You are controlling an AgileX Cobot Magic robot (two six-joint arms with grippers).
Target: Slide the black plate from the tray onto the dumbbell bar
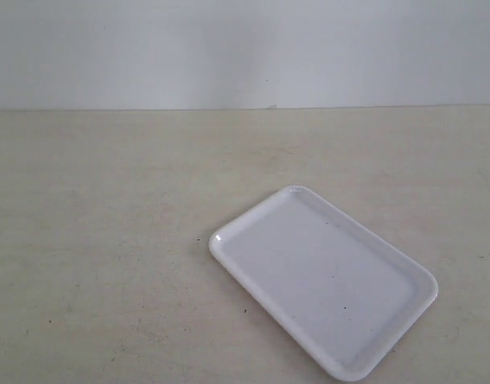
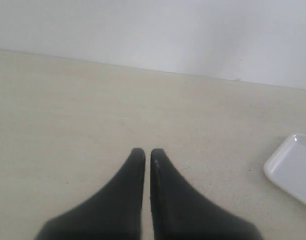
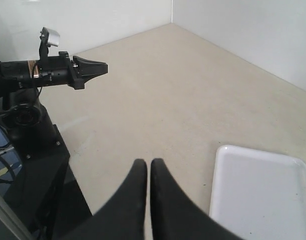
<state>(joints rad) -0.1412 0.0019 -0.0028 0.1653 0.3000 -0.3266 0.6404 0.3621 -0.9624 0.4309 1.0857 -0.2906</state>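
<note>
The glossy white tray (image 1: 324, 280) lies empty on the beige table at the lower right of the exterior view. One corner of the tray (image 2: 291, 167) shows in the left wrist view, and part of the tray (image 3: 260, 192) in the right wrist view. No black plate and no dumbbell bar show in any view. My left gripper (image 2: 144, 153) is shut with nothing in it, above bare table. My right gripper (image 3: 148, 164) is also shut and empty, beside the tray. Neither gripper appears in the exterior view.
The beige tabletop (image 1: 109, 240) runs back to a white wall (image 1: 245, 48). In the right wrist view the other arm (image 3: 48, 70) stands on its black base (image 3: 30, 150) at the table's edge, with a wall corner (image 3: 171, 15) beyond.
</note>
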